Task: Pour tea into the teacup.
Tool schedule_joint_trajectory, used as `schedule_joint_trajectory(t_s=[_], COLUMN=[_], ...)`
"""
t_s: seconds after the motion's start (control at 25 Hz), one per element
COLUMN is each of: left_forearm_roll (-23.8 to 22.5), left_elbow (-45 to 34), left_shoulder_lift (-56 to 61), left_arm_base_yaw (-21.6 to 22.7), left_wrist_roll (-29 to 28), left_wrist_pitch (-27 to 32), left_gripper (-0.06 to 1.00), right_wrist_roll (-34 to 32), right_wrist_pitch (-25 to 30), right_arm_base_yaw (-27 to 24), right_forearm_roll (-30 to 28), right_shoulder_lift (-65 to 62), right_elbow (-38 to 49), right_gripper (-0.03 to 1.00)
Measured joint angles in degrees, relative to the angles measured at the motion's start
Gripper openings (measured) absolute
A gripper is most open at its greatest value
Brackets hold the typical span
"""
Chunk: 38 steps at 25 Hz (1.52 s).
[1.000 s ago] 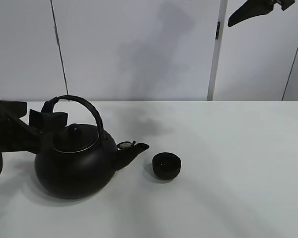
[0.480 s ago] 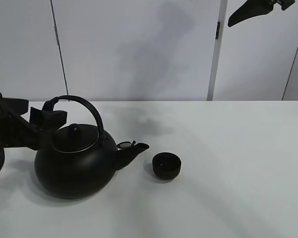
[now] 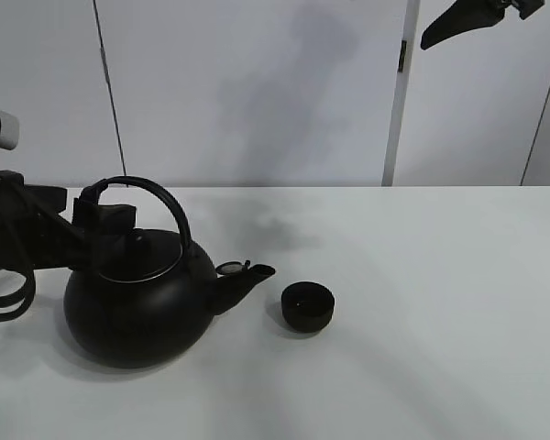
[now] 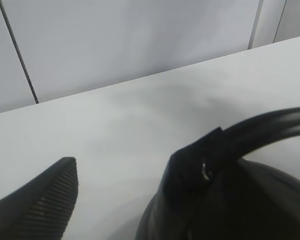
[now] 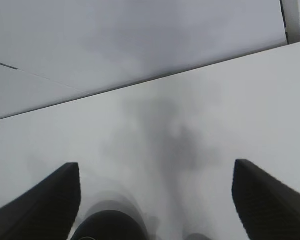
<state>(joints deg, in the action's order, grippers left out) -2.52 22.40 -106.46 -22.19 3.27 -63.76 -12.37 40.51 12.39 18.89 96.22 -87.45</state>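
The small black teacup (image 3: pixel 308 305) stands on the white table just right of the kettle's spout (image 3: pixel 247 275). The big black kettle (image 3: pixel 137 298) stands at the left with its arched handle (image 3: pixel 156 192) upright. My left gripper (image 3: pixel 105 217) is open at the left end of the handle, above the lid. In the left wrist view the left gripper (image 4: pixel 130 167) has one finger (image 4: pixel 192 167) against the handle (image 4: pixel 270 125), and bare table shows between the jaws. My right gripper (image 3: pixel 477 20) hangs high at the top right, open and empty; its wrist view (image 5: pixel 155 195) shows mostly table and wall.
The white table (image 3: pixel 440 275) stretches to the right of the cup. A white panelled wall (image 3: pixel 257 92) stands behind it. A blurred dark round shape (image 5: pixel 107 225) lies at the edge of the right wrist view; I cannot tell what it is.
My left arm has moved right, bringing the open gripper closer to the kettle's handle. Kettle, teacup and right arm have not moved.
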Motion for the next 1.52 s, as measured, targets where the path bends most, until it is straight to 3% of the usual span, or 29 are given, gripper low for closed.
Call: schedule_joint_trajectory(t_s=[0.12, 0.24, 0.48, 0.52, 1.16, 1.52], left_forearm_roll=[-1.0, -1.2, -4.7, -4.4, -4.2, -5.7], left_elbow=[0.8, 1.1, 1.1, 1.1, 1.1, 1.1], left_shoulder_lift=[-0.8, -2.0, -2.3, -2.3, -2.1, 0.3], left_arm_base_yaw=[1.0, 1.3, 1.3, 1.3, 1.5, 1.5], left_wrist_roll=[-1.1, -2.9, -3.3, -2.6, -1.6, -1.6], left_wrist_pitch=[0.1, 0.1, -0.7, -0.7, -0.4, 3.2], left_gripper=[0.56, 0.48, 0.14, 0.13, 0.11, 0.11], right_wrist_roll=[0.0, 0.0, 0.0, 0.0, 0.0, 0.0], right_wrist_pitch=[0.0, 0.0, 0.0, 0.0, -0.1, -0.2], right_arm_base_yaw=[0.0, 0.0, 0.0, 0.0, 0.0, 0.0], right_forearm_roll=[0.0, 0.0, 0.0, 0.0, 0.0, 0.0], right_shoulder_lift=[0.0, 0.0, 0.0, 0.0, 0.0, 0.0], right_elbow=[0.0, 0.0, 0.0, 0.0, 0.0, 0.0], right_gripper=[0.57, 0.57, 0.57, 0.57, 0.57, 0.57])
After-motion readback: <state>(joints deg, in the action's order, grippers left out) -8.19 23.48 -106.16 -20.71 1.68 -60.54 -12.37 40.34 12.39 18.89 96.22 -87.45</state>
